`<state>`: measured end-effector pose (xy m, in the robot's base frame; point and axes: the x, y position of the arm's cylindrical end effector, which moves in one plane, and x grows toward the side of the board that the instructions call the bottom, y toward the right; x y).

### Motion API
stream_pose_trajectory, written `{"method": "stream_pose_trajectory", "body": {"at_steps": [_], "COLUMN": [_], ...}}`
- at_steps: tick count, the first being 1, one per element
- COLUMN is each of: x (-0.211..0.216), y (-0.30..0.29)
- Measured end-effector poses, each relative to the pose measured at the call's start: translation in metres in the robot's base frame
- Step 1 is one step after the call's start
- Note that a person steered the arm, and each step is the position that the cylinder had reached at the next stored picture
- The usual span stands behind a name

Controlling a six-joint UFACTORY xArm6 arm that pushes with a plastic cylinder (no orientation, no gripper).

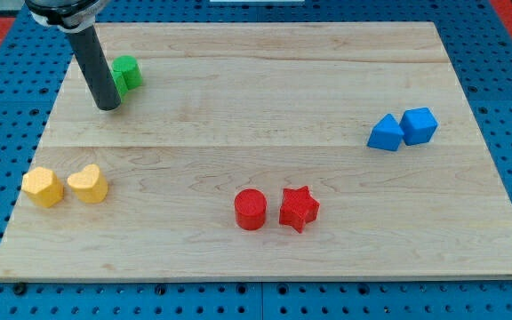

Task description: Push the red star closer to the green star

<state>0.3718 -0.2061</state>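
The red star (299,209) lies near the view's bottom centre, just right of a red cylinder (250,210). A green block (127,74), partly hidden by the rod so its shape is unclear, sits at the view's upper left. My tip (108,106) rests on the board right against the green block's lower left side, far from the red star.
The wooden board (265,133) lies on a blue pegboard. Two yellow blocks (43,187) (88,184) sit at the view's left. A blue triangular block (385,133) and a blue cube (419,125) sit at the view's right.
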Motion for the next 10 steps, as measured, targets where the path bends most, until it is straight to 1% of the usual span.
{"method": "stream_pose_trajectory", "body": {"at_steps": [1, 2, 3, 4, 5, 6, 7, 8, 9, 10], "x": [0.0, 0.014, 0.043, 0.044, 0.044, 0.054, 0.098, 0.161, 0.195, 0.194], "y": [0.002, 0.04, 0.041, 0.036, 0.101, 0.224, 0.331, 0.362, 0.333, 0.261]}}
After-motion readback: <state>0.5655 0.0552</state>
